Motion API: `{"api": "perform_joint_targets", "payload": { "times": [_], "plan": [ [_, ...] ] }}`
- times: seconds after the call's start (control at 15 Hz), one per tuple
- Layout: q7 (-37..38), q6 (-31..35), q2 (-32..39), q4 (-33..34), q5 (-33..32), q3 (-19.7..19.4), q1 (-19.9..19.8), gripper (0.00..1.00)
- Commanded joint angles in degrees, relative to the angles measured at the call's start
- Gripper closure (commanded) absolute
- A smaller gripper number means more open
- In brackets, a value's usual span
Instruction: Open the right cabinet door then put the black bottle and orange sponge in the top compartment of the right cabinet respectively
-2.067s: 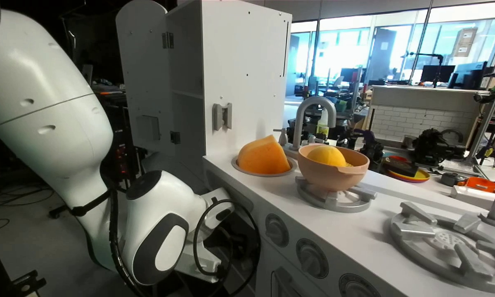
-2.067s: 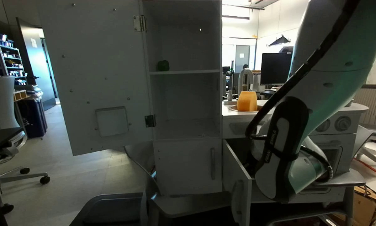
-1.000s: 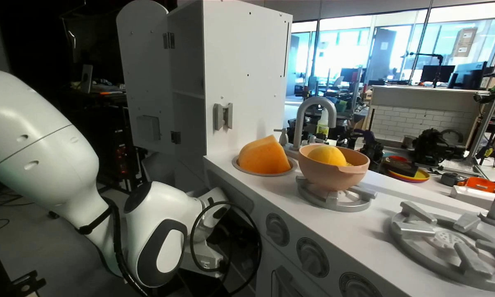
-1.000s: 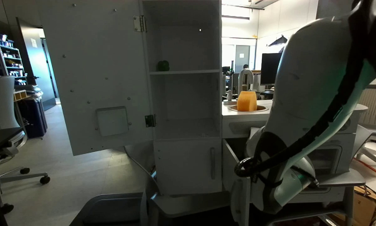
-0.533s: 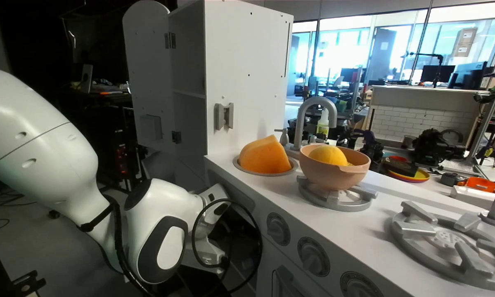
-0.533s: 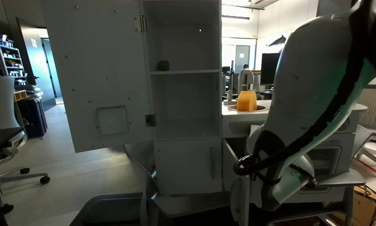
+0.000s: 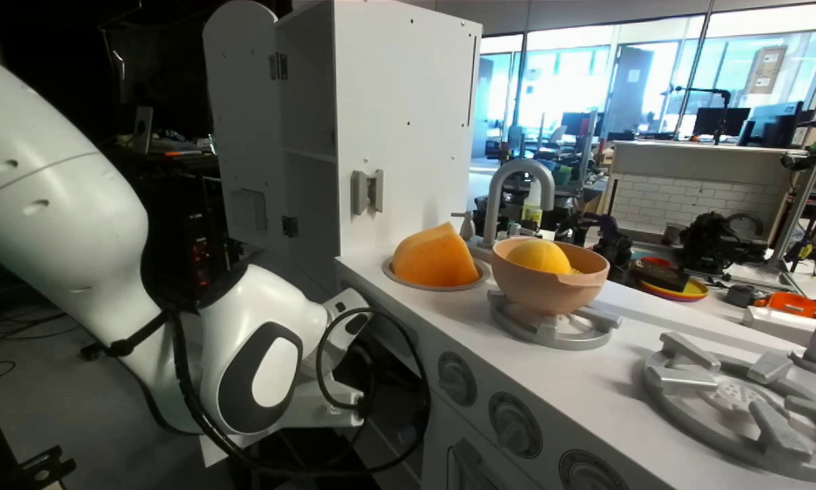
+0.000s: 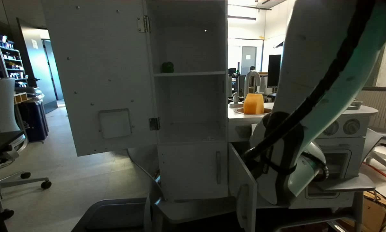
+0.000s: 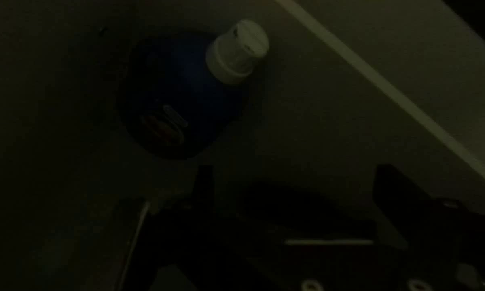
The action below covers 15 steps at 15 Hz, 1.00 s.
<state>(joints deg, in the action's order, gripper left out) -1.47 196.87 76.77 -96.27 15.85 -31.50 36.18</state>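
A white robot arm [image 7: 60, 197] reaches down in front of a white desk [image 7: 584, 388] with a round sink [image 7: 438, 288] set into it; in an exterior view, the lower part of the arm is beside a lower door [image 8: 239, 177] that stands ajar beneath the sink. In the very dark wrist view, the two black fingers [image 9: 394, 192] are spread wide apart. A dark shape [image 9: 303, 206] shows in the gap between them, too dim to identify. Just beyond one fingertip is a dark blue bottle [image 9: 177, 93], its white cap [image 9: 238, 50] toward the upper right; whether it stands or lies, or touches the finger, cannot be told.

The orange sponge [image 7: 435, 257], a thick wedge, sits in the sink and appears in both exterior views. Near it, a peach-colored bowl [image 7: 547, 292] holding a round yellow thing [image 7: 540, 256] rests on a grey burner [image 7: 547, 335].

Right next to the sink rises the tall cabinet [image 7: 408, 82], its cabinet door [image 8: 99, 80] swung wide. In an exterior view, two compartments show inside, one above the other. The top compartment [image 8: 193, 48] holds a small green object [image 8: 167, 67], resting toward the left end of the shelf [image 8: 196, 73].
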Motion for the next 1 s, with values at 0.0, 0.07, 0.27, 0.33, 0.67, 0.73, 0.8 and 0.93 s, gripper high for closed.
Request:
{"api": "perform_joint_targets", "payload": {
  "times": [0.0, 0.07, 0.27, 0.33, 0.67, 0.73, 0.8, 0.93],
  "plan": [
    [-5.22, -3.42, -13.67, -11.35, -7.58, 3.28, -0.55, 0.00],
    [-5.75, -5.16, -16.33, -13.93, -9.17, 3.39, -0.38, 0.00],
    [-7.56, -12.33, -23.81, -20.79, -14.96, 3.21, -0.09, 0.00],
    [-8.37, -14.65, -26.61, -23.34, -17.10, 2.69, -0.02, 0.00],
    [-12.56, -26.61, -42.19, -31.71, -23.92, -1.94, 1.84, 0.00],
    [-13.91, -27.98, -45.31, -32.62, -24.01, -2.80, 1.68, 0.00],
    [-10.63, -30.63, -48.85, -32.39, -29.70, -2.31, -0.11, 0.00],
    [-14.74, -34.90, -54.89, -32.43, -27.68, -3.22, -0.05, 0.00]
  ]
}}
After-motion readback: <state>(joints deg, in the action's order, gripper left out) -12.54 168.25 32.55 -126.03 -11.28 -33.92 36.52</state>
